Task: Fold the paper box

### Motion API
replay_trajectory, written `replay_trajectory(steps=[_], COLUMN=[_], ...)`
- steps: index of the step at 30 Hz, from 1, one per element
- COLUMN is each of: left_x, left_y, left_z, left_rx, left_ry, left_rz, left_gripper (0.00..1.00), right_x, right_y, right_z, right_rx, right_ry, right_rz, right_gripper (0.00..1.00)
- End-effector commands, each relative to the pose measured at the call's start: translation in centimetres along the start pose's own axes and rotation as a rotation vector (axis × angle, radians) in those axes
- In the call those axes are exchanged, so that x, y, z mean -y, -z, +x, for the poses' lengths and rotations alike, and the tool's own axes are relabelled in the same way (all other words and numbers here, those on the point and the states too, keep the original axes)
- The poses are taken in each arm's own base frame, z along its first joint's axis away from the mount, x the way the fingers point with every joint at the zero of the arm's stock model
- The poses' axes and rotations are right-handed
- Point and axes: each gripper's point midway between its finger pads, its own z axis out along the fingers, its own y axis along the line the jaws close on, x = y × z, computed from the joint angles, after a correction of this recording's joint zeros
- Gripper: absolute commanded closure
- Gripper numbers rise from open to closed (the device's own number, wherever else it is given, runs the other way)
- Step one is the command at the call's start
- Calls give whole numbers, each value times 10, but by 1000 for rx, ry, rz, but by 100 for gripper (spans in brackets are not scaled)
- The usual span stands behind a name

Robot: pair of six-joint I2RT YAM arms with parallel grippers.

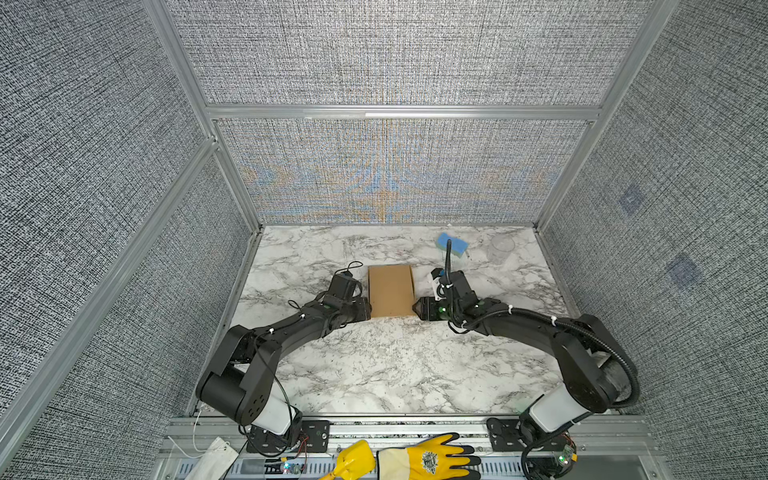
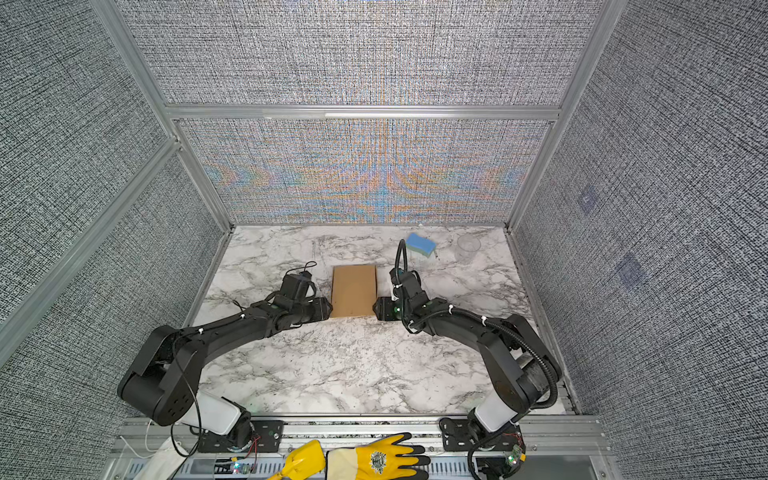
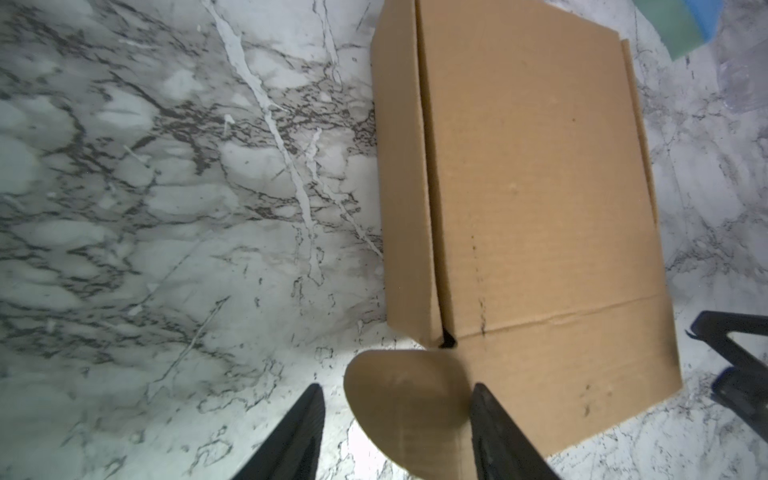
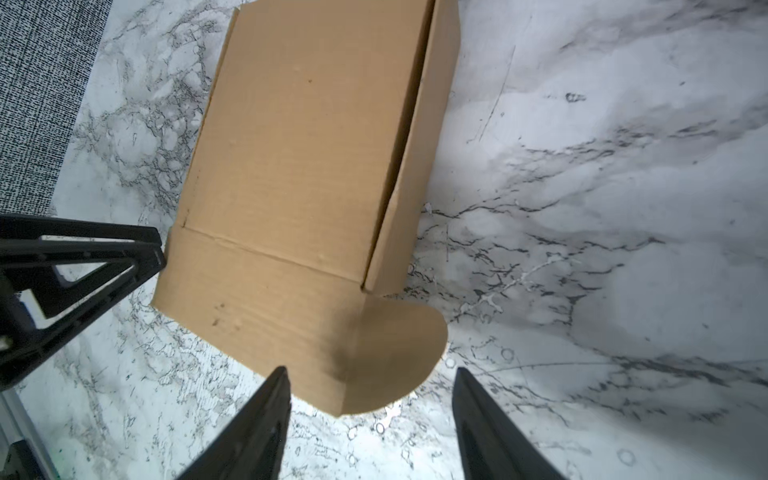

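The paper box [image 1: 390,291] lies lid side up in the middle of the surface [image 1: 374,374]. The left hand [image 3: 395,388] and right hand [image 4: 370,370] are both open and hold nothing. They sit at the box's near corners, each with a round flap [image 3: 403,419] between its fingers, likely ready to tuck it in.

The left wrist view's edge cuts off the blue sponge [image 3: 677,25] and most of the right pincer
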Motion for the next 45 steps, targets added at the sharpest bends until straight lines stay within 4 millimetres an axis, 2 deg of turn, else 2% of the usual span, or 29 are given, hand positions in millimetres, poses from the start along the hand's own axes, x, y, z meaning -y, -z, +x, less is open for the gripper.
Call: replay_trajectory(steps=[1,12,22,33,34,35,45], left_x=[14,33,49,58,60,60,60], left_y=[-2,-10,-7,0,1,1,-1], left_z=[-7,-5,-10,-17,-17,-17,-8], left_rx=[22,9,21,35,34,34,0], left_ry=[-2,-4,-16,-29,-31,-31,-34], left_rz=[63,115,141,149,151,150,143], left_gripper=[41,41,41,41,41,41,41], right_x=[-9,-22,-30,-31,-37,-37,-37], right_y=[-3,-14,-11,-6,-3,-3,-3], right_z=[-5,-6,-10,-10,-19,-20,-17], right_rx=[15,4,10,-4,11,9,-40], right_ry=[-26,-46,-48,-64,-60,-61,-75], right_rz=[-40,-94,-114,-102,-113,-111,-86], right_gripper=[36,37,41,45,45,46,46])
